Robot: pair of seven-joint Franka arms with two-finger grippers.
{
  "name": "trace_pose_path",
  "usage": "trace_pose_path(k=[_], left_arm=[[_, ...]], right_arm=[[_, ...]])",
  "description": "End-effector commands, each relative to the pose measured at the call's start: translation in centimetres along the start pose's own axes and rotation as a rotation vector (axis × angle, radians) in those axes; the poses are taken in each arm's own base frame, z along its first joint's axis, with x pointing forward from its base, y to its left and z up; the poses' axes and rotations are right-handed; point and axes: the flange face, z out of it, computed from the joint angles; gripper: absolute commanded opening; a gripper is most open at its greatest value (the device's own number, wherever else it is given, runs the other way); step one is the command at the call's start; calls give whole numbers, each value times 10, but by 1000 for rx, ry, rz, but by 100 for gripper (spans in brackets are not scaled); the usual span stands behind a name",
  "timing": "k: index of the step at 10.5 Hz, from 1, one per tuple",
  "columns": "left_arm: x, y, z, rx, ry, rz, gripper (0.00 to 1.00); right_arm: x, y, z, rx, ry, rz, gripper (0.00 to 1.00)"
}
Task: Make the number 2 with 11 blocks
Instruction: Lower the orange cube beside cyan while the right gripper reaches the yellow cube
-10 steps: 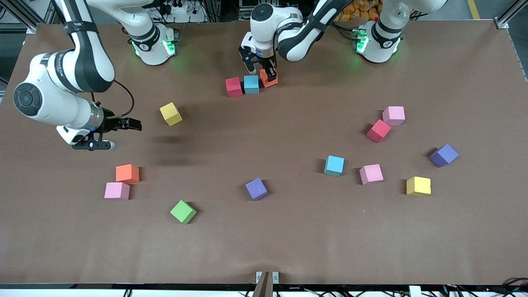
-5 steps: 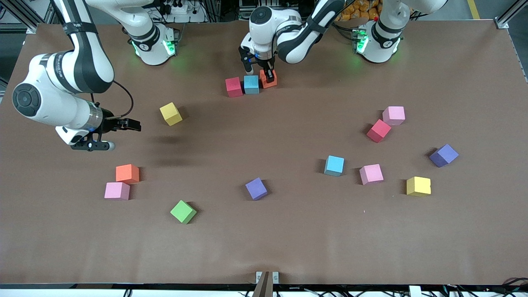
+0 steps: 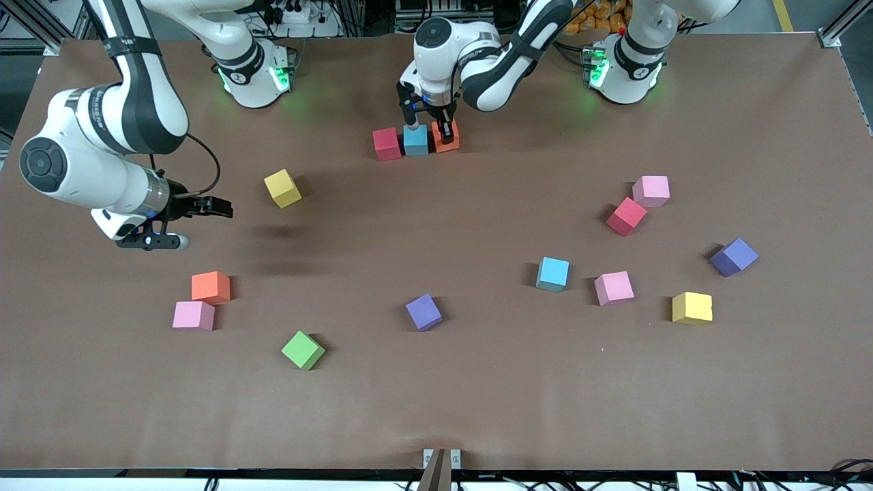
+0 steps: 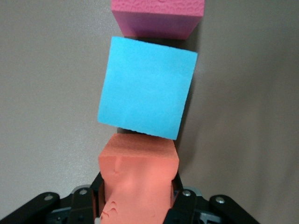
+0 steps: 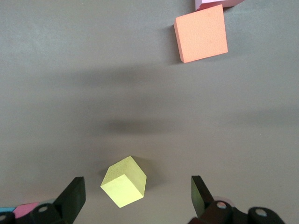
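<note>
Left gripper (image 3: 445,131): pinched on an orange block (image 3: 447,136) (image 4: 138,179), down at the table at the end of a short row near the robots' bases.
Held orange block: its corner meets the light blue block (image 3: 415,139) (image 4: 147,94) next in the row; the left wrist view shows the blue one turned slightly askew.
Row: red block (image 3: 387,144) (image 4: 158,16), light blue, then orange – red toward the right arm's end of the table, orange toward the left arm's.
Right gripper (image 3: 217,206) (image 5: 138,192): fingers spread wide, holding nothing, hovering over bare table toward the right arm's end – this arm waits.
Yellow block (image 3: 282,188) (image 5: 124,181): near the right gripper, tilted on the table; in the right wrist view it shows between the open fingers.
Second orange block (image 3: 210,287) (image 5: 201,33): nearer the front camera than the right gripper, just beside a pink block (image 3: 193,316).
Green block (image 3: 303,350): nearer the front camera again.
Left arm's end: pink block (image 3: 650,191) touching a red one (image 3: 626,216); nearer the front camera, a light blue block (image 3: 552,273), a pink one (image 3: 614,288), a second yellow block (image 3: 691,307).
Purple cubes: one (image 3: 423,312) mid-table, one (image 3: 734,256) toward the left arm's end.
</note>
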Motion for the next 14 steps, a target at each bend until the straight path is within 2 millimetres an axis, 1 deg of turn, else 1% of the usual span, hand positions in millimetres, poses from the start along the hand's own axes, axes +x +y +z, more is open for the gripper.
trace_pose_path(k=[1, 3, 4, 6, 9, 10, 12, 13, 14], left_arm=[[7, 3, 3, -15, 2, 67, 0], [7, 3, 3, -15, 2, 84, 0], [7, 3, 3, -16, 3, 91, 0], [9, 3, 2, -17, 7, 90, 0], [13, 2, 2, -33, 11, 70, 0], [15, 6, 3, -36, 10, 75, 0], [18, 5, 3, -38, 14, 75, 0], [19, 8, 3, -38, 16, 81, 0], [19, 4, 3, -32, 16, 80, 0]], right_arm=[[5, 4, -2, 12, 4, 26, 100], [6, 4, -1, 12, 4, 27, 100], [7, 9, -1, 14, 6, 36, 100], [8, 13, 0, 15, 5, 41, 100], [8, 13, 0, 15, 8, 41, 100], [8, 13, 0, 15, 8, 41, 100], [9, 13, 1, 15, 7, 41, 100], [9, 14, 1, 16, 10, 42, 100], [9, 14, 1, 16, 11, 42, 100]])
